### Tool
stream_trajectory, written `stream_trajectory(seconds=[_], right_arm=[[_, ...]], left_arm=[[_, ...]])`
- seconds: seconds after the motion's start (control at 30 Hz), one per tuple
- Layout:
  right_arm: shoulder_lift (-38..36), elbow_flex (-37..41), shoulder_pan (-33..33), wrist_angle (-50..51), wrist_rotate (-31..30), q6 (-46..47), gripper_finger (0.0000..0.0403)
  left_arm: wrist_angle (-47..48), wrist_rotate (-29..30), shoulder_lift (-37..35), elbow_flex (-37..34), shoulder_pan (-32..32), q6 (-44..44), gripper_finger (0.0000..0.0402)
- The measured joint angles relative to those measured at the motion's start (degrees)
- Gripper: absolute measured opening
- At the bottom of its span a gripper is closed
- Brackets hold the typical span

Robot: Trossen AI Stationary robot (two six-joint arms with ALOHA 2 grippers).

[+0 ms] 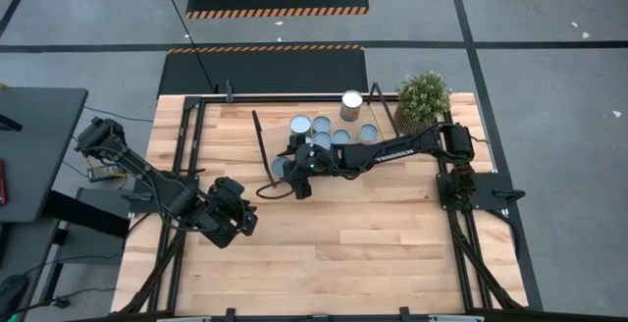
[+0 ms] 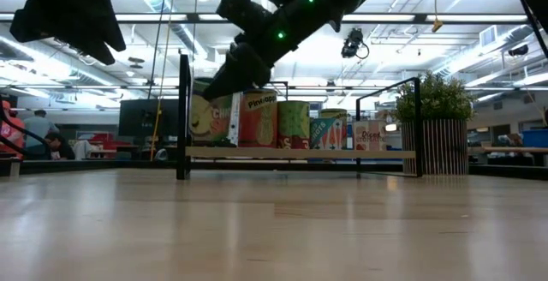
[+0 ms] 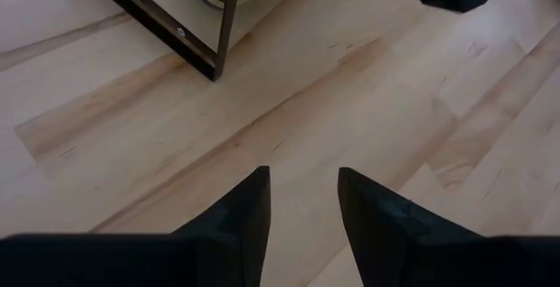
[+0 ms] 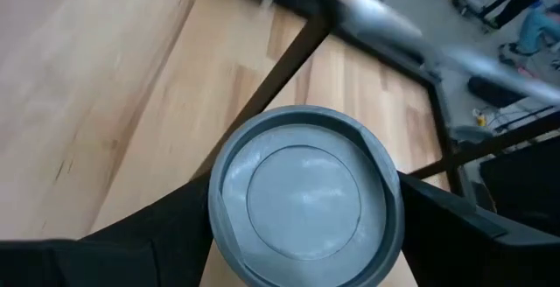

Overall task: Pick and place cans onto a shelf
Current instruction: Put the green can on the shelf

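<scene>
My right gripper [image 1: 288, 163] is shut on a can [image 4: 302, 191] with a grey round top and a yellow-green label [image 2: 210, 116], at the left end of the shelf [image 2: 300, 153]. The shelf is a light board with black frame ends [image 1: 263, 150]. Several other cans [image 1: 322, 126] stand upright on the board, their labels showing in the low view [image 2: 291, 125]. One white-topped can [image 1: 351, 104] stands at the shelf's far side. My left gripper [image 1: 238, 220] is open and empty over bare table, to the near left of the shelf; it also shows in its wrist view [image 3: 302, 201]. My right gripper pinches the can's side wall just below its top rim [image 4: 219, 204] between its two fingers [image 4: 166, 226], one on each side. The arm slants down to it from the table's right. The can is upright at the board's left end; whether its base rests on the board I cannot tell.
A potted plant [image 1: 424, 96] stands at the far right, beside the shelf's right frame end [image 2: 418, 127]. The shelf's left frame post [image 2: 183, 114] is close beside the held can. Bare wooden tabletop [image 1: 343, 243] lies on the near side.
</scene>
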State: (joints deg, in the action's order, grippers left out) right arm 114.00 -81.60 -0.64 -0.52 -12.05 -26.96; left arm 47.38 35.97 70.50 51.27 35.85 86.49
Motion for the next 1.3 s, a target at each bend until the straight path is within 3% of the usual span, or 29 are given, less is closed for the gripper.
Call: stream_trajectory(seconds=[0.63, 0.9, 1.3], right_arm=[[0.4, 0.0, -0.3, 1.4, 0.2, -0.3, 0.0366], [0.4, 0.0, -0.4, 0.5, -0.8, -4.7, 0.0373], [0.4, 0.0, -0.7, -1.9, -8.0, -7.8, 0.0372]], left_arm=[[-1.2, 0.0, 0.0, 0.0, 0.0, 2.9, 0.0141], [-3.6, -0.1, 0.0, 0.0, 0.0, 2.9, 0.0141], [-3.9, -0.3, 0.0, 0.0, 0.0, 3.2, 0.0141]])
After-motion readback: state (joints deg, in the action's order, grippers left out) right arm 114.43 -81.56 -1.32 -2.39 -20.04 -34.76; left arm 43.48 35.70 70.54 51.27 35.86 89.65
